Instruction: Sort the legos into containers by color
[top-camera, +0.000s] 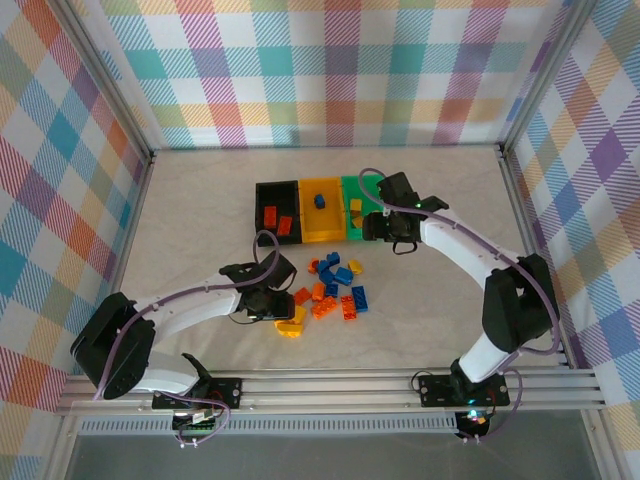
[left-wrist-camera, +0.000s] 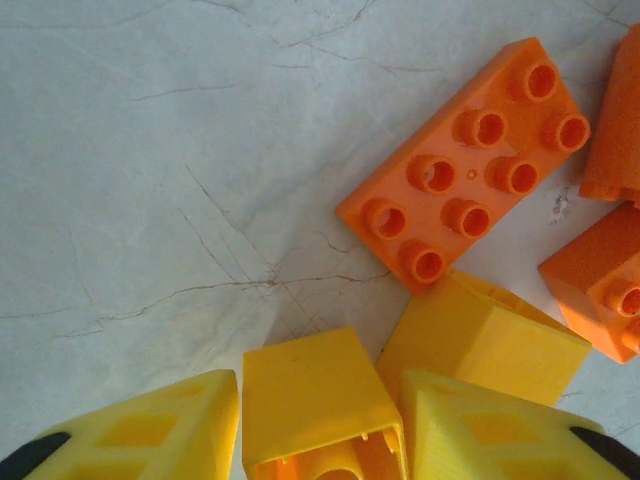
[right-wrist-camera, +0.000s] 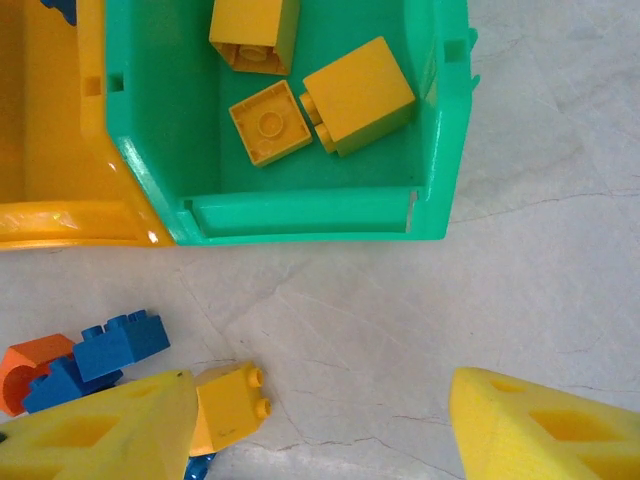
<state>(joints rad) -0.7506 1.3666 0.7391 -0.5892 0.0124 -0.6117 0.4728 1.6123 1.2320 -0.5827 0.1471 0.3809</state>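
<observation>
Three joined bins stand at the back: black with red-orange bricks, yellow with a blue brick, green with three yellow bricks. Loose red-orange, blue and yellow legos lie in front of them. My left gripper is down at the pile's near-left edge, closing on a yellow brick. My right gripper hovers open just in front of the green bin, nothing between its fingers; a yellow brick lies beside its left finger.
A long red-orange brick, a second yellow brick and more red-orange bricks lie close around the left gripper. Blue bricks sit left of the right gripper. Bare table lies to the left and right of the pile. Plaid walls enclose the table.
</observation>
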